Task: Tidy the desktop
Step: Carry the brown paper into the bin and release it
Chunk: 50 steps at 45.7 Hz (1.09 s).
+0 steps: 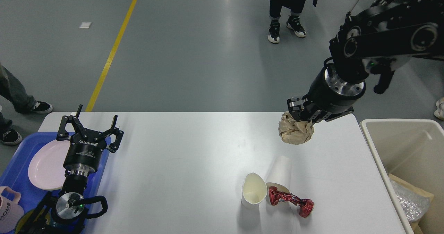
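Note:
The white desktop [180,164] fills the lower view. My right gripper [301,117] is shut on a crumpled brown paper ball [295,132] and holds it high above the desktop's far right part. My left gripper [89,122] is open and empty over the desktop's left edge. On the desktop at the front right, a white paper cup [253,191] stands upright, a second white paper cup [279,171] lies on its side, and a crumpled red foil wrapper [290,200] lies next to them.
A blue tray [17,178] at the left holds a pink plate [47,165] and a pink mug [7,209]. A big beige bin [407,147] stands off the right edge. People's feet [286,27] and a chair stand on the floor beyond.

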Available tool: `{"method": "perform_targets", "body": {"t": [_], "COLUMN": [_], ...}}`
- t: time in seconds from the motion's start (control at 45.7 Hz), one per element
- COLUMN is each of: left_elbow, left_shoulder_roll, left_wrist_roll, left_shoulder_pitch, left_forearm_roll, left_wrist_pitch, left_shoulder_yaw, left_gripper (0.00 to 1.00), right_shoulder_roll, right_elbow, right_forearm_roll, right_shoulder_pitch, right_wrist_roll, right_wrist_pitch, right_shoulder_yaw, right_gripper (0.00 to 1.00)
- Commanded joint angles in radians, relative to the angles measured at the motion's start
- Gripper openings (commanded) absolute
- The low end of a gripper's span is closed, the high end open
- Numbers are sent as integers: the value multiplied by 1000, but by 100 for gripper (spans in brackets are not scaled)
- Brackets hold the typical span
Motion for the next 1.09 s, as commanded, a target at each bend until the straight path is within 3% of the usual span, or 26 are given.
{"method": "perform_targets", "body": {"t": [0.0, 0.175, 0.394, 0.657, 0.832, 0.963, 1.073], "left_elbow": [0, 0, 0, 0, 0, 0, 0], "left_shoulder_roll": [0, 0, 0, 0, 0, 0, 0], "left_wrist_roll": [0, 0, 0, 0, 0, 0, 0], "left_shoulder_pitch": [1, 1, 0, 1, 1, 1, 1], "left_forearm_roll": [0, -2, -2, 0, -2, -2, 0], "left_wrist_pitch": [0, 0, 0, 0, 0, 0, 0], "left_shoulder_yaw": [0, 0, 0, 0, 0, 0, 0], "left_gripper": [96, 96, 96, 96, 96, 96, 96], "right_shoulder_roll": [-23, -26, -28, -57, -227, -400, -478], "right_elbow": [91, 154, 150, 99, -27, -200, -365], "right_forearm_roll": [-26, -26, -11, -5, -17, -22, -17], "right_shoulder_pitch": [95, 145, 153, 129, -5, -198, -437], "right_wrist_roll": [-24, -31, -6, 195, 209, 201, 201], "right_wrist_pitch": [50, 48, 35, -16, -68, -105, -178], "right_shoulder_yaw": [-48, -114, -172, -448, -556, -545, -483], "right_gripper": [0, 0, 0, 0, 0, 0, 0]}}
